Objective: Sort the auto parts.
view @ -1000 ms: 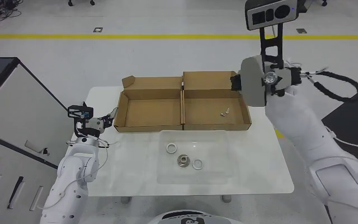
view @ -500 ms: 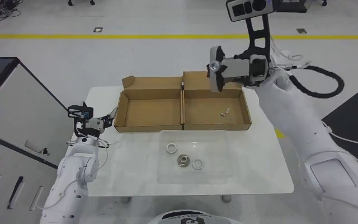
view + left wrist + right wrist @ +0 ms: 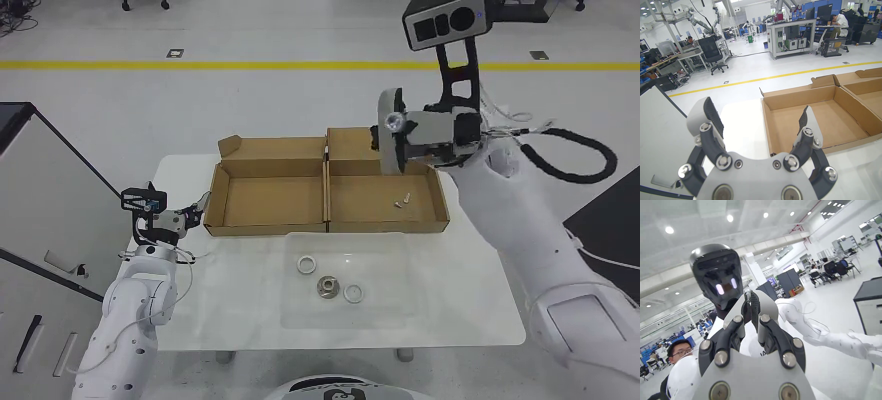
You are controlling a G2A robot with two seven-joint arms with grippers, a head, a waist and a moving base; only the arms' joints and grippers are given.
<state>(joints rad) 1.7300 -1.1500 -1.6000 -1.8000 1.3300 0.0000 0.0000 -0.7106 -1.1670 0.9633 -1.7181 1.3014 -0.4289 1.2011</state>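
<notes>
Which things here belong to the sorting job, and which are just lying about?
Job: cardboard box; second cardboard box with small metal parts; clear tray; white ring; second white ring; metal ring; right gripper shut on small screw.
Lying about: office chair; yellow floor line.

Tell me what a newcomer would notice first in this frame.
The right gripper, raised high over the far side of the right cardboard box, is shut on a small metal part. Nearer the robot, a clear tray holds three ring-shaped parts. The left gripper hangs open at the table edge, beside the left cardboard box.
</notes>
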